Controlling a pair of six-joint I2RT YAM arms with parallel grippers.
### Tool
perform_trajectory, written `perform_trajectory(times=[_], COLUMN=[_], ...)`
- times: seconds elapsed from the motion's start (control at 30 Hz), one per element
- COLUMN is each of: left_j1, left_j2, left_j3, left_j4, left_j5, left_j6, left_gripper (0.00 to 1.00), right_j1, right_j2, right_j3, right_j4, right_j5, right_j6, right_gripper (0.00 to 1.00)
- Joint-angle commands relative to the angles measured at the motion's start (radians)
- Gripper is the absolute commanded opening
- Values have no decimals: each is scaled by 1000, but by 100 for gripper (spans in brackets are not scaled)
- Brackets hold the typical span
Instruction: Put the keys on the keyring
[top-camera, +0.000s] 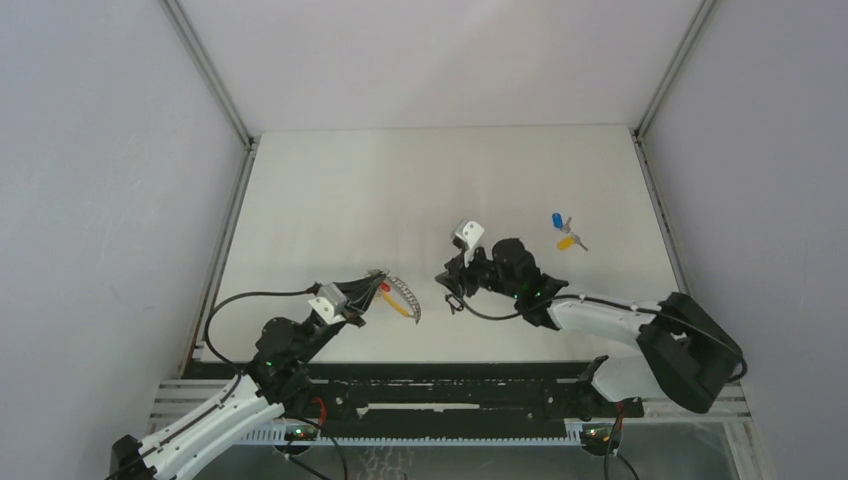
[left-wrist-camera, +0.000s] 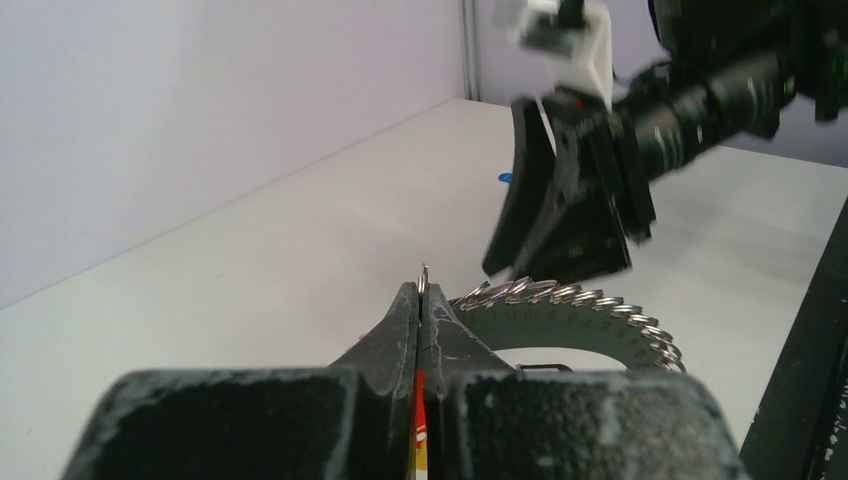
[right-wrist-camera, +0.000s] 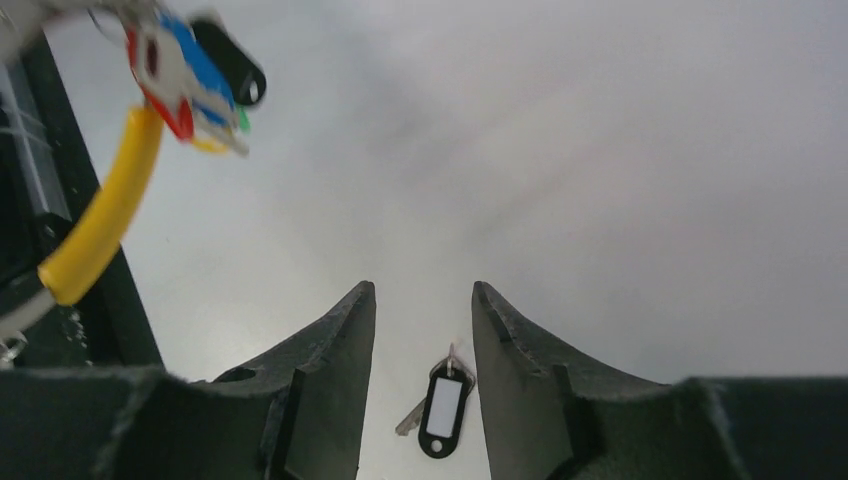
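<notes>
My left gripper (top-camera: 376, 286) (left-wrist-camera: 422, 296) is shut on the keyring (top-camera: 405, 297), pinching one thin ring of its grey chain-like loop (left-wrist-camera: 570, 296). The right wrist view shows the loop's yellow section (right-wrist-camera: 100, 220) and its red, blue, green and black pieces (right-wrist-camera: 190, 70) at upper left. My right gripper (top-camera: 450, 288) (right-wrist-camera: 422, 295) stands open just right of the loop. A key with a black-rimmed white tag (right-wrist-camera: 440, 405) lies on the table between and below its fingers, touching neither. A blue key (top-camera: 557, 220) and a yellow key (top-camera: 567, 241) lie farther right.
The white table (top-camera: 400, 190) is walled at the left, right and back. A black rail (top-camera: 450, 395) with both arm bases runs along the near edge. The right arm's black wrist (left-wrist-camera: 700, 100) reaches in close beside the loop.
</notes>
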Motion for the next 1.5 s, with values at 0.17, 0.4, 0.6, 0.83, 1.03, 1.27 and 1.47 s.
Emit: perform_trajectory(times=[0.17,0.4,0.6,0.83,1.03,1.27,1.47], left_j1=[-4,-2,14,44,47,47,47], left_j2=[18,104,140,180,226,253,252], left_j3=[24,51,18,-17,-22,-12,-13], left_j4=[29,45,183,333,424,460,463], left_j5=[60,157,229,367,440,499,508], left_j6=[7,-5,-69,-124,-150,-162,-162], left_gripper=[0,0,0,0,0,0,0], right_j1=[-62,-48,-36,-28,-8,18,30], right_j2=[-109,-235,-305,-241,-207,-163,-154], right_j3=[292,333,304,300,311,339,347], right_j4=[-714,-711,-568,-454,-411,-426,-425], right_j5=[-156,-383,-529,-670,-718,-743,-744], right_j6=[-42,-201,-401,-483,-511,-524,-524], right_gripper=[40,36,35,32,26,21,21])
